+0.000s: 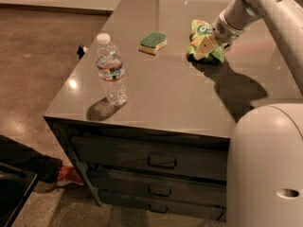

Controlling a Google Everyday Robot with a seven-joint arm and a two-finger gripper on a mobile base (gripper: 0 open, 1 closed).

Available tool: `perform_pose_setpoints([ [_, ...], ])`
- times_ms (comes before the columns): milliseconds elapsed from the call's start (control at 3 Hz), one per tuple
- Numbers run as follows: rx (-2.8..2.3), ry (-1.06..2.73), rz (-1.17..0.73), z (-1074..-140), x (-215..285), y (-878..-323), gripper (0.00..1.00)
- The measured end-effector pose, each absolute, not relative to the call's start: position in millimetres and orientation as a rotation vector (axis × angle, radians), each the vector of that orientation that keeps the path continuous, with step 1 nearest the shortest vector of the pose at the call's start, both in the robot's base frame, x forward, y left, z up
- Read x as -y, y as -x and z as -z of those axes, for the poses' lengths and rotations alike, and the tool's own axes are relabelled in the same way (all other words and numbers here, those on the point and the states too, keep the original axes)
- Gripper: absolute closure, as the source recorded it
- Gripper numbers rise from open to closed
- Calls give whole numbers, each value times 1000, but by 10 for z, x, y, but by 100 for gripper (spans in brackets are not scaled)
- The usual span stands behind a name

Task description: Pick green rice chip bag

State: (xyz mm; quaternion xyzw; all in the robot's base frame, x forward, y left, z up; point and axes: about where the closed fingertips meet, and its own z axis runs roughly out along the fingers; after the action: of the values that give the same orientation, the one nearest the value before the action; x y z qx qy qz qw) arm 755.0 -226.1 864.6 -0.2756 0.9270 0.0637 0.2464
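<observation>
Upper right of the frame: the gripper (209,48) has its fingers (205,46) closing on the green rice chip bag (200,30), well inside the bench (165,96) edges, with bare bench top around it.

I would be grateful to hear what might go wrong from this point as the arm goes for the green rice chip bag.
1. The tool is pressed against the green rice chip bag at one side, not centred. The crinkly pouch might slip or fold out of the hold when lifted.
2. A sideways nudge could slide the bag across the smooth table toward the sponge lying nearby.
</observation>
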Motion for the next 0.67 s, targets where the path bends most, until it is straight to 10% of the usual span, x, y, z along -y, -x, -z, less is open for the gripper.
perform_pose_setpoints([
  [667,-2446,755,-184,-9028,2293,-7429,100],
])
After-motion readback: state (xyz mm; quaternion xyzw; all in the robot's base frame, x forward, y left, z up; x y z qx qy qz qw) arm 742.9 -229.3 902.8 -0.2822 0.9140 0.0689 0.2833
